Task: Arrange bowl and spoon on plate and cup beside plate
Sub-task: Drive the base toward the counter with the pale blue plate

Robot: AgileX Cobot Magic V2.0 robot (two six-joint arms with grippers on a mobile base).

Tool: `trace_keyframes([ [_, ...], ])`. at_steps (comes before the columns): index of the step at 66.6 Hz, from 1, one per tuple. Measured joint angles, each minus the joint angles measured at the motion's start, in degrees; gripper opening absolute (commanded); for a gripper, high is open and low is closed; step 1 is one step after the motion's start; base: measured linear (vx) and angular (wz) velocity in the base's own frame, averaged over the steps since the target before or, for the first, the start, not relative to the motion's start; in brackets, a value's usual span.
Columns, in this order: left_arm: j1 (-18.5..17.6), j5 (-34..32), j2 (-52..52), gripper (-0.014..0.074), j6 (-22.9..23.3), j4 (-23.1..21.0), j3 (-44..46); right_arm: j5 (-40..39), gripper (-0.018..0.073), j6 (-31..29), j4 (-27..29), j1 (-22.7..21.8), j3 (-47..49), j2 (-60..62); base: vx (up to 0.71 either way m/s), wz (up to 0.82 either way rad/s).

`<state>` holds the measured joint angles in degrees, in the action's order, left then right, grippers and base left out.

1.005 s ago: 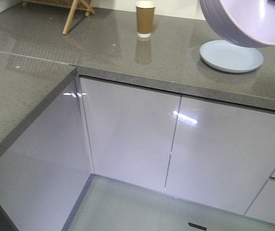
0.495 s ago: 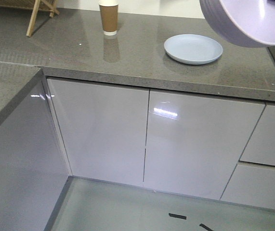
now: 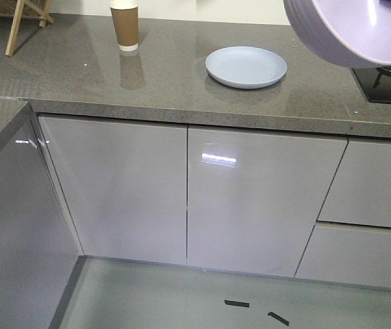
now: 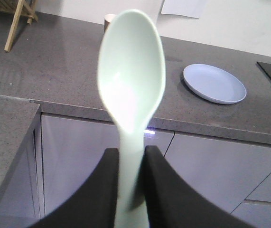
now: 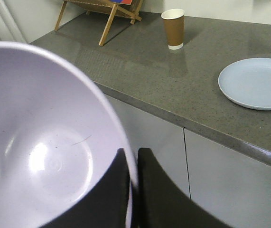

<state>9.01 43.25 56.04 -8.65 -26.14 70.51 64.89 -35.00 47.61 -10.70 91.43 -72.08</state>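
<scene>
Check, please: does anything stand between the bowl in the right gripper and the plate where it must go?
Nothing visible does. The right gripper holds the bowl by its rim. The plate lies bare on the counter, and the cup stands well apart from it.

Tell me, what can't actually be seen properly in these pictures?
Cup: in the left wrist view, almost all hidden behind the spoon.
Spoon's handle end: same view, covered by the left gripper and cut by the bottom edge.
Bowl: front view, cut by the top and right edges; right wrist view, by the left and bottom edges.
Hob: front view, cut by the right edge.
</scene>
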Motion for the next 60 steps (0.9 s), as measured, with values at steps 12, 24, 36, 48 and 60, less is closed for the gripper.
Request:
trace_keyframes([
  [12,0.0,0.0,0.0,-0.0006,0.0,0.0,0.0,0.0,-0.0008,0.0,0.0,0.0,0.0,0.0,0.01,-0.09],
  [24,0.0,0.0,0.0,-0.0006,0.0,0.0,0.0,0.0,-0.0008,0.0,0.0,0.0,0.0,0.0,0.02,-0.07],
  [36,0.0,0.0,0.0,-0.0006,0.0,0.0,0.0,0.1,-0.0008,0.0,0.0,0.0,0.0,0.0,0.02,-0.06],
  [48,0.0,0.0,0.0,-0.0006,0.0,0.0,0.0,0.1,-0.0008,0.0,0.0,0.0,0.0,0.0,0.02,-0.02],
  [60,0.0,0.0,0.0,-0.0006,0.0,0.0,0.0,0.1,-0.0008,0.0,0.0,0.0,0.0,0.0,0.02,-0.01],
])
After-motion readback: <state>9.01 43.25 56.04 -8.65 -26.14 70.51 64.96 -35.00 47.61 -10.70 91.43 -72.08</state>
